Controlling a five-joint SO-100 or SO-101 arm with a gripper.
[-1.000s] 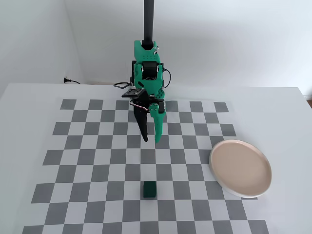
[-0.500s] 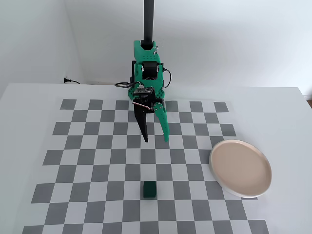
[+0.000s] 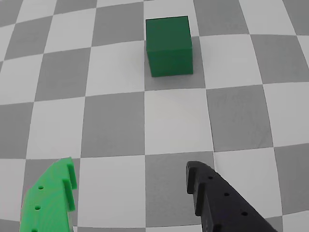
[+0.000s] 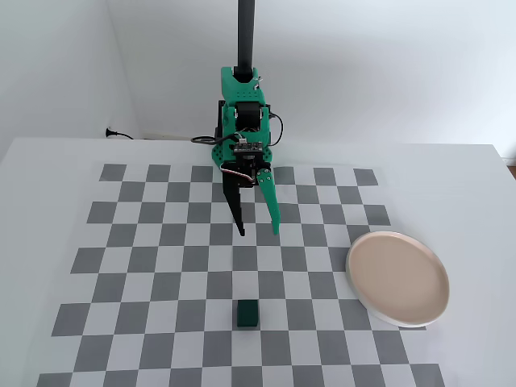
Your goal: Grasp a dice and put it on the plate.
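So the dice (image 4: 247, 314) sits on the checkered counter (image 4: 145, 242), on the near side, well apart from the fingers (image 4: 258, 232) and roughly in line with them. In the wrist view the dice (image 3: 169, 46) is far ahead, over the gap between the green finger (image 3: 50, 203) and black finger (image 3: 222, 205). Fingers about half open, holding nothing. The plate (image 4: 397, 278) is off to the right.

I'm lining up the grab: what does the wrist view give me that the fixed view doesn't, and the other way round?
Only the wrist view shows the dice close up, its plain faces, ahead of the open gripper. Only the fixed view shows the plate, empty at the right of the checkered mat, and the arm's base. Both show the dice sitting free on the mat, and the gripper apart from it.
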